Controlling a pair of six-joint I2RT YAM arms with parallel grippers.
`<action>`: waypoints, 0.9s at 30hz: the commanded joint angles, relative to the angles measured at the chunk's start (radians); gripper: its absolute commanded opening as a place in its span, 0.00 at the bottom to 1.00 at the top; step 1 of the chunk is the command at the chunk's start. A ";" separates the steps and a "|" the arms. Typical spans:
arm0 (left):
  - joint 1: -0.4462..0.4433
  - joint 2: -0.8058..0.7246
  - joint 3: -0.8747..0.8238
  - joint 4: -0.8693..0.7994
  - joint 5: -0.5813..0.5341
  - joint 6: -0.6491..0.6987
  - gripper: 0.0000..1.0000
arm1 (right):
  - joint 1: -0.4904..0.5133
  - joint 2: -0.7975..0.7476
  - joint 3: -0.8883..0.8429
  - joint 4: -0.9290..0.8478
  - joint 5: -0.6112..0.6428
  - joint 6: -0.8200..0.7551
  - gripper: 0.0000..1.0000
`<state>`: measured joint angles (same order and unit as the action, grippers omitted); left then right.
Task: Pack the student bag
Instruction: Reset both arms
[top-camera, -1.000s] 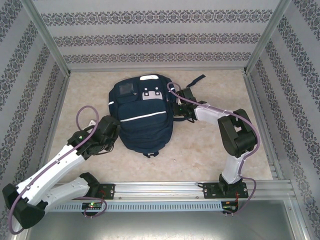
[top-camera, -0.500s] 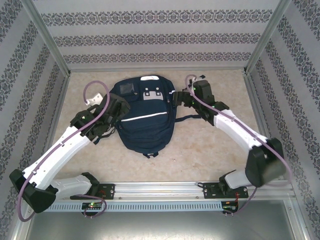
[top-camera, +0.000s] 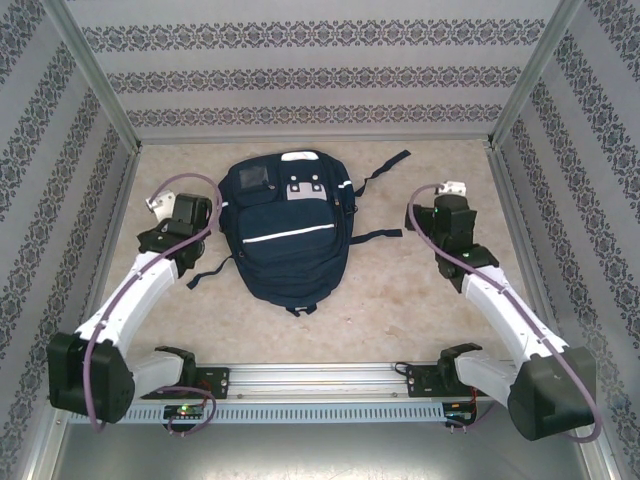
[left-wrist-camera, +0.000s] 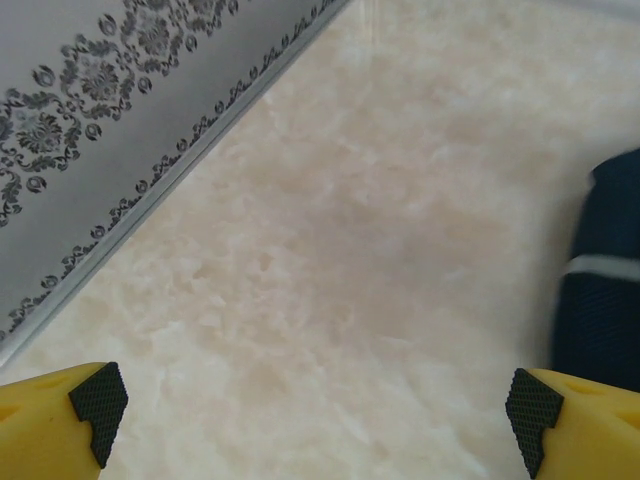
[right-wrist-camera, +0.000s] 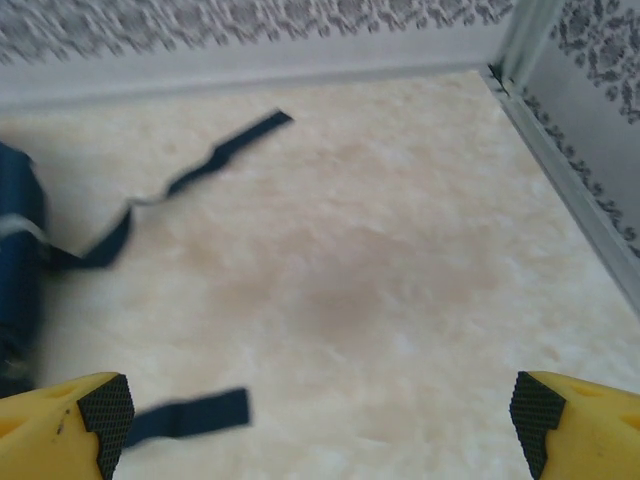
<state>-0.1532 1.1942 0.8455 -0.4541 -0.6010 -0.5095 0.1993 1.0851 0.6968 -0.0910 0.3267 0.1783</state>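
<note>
Left gripper (left-wrist-camera: 320, 410) and right gripper (right-wrist-camera: 320, 410) have swung clear of the student bag (top-camera: 287, 235) — jaws wide apart, empty — packing looks finished.

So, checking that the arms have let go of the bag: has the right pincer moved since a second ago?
Yes. The right pincer has swung rightward, off the student bag and toward the right wall.

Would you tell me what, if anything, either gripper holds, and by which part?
Nothing: the left gripper and right gripper are open, clear of the student bag.
</note>
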 joint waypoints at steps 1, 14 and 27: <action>0.064 0.084 -0.060 0.298 0.102 0.230 1.00 | -0.039 0.058 -0.052 0.107 0.092 -0.076 0.98; 0.113 0.356 -0.274 0.994 0.340 0.443 0.99 | -0.110 0.365 -0.146 0.641 -0.053 -0.156 0.98; 0.147 0.370 -0.443 1.315 0.546 0.491 1.00 | -0.171 0.433 -0.316 1.007 -0.257 -0.151 0.98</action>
<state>-0.0109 1.5574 0.4049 0.7429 -0.1143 -0.0475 0.0467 1.5124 0.3523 0.8219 0.1425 0.0257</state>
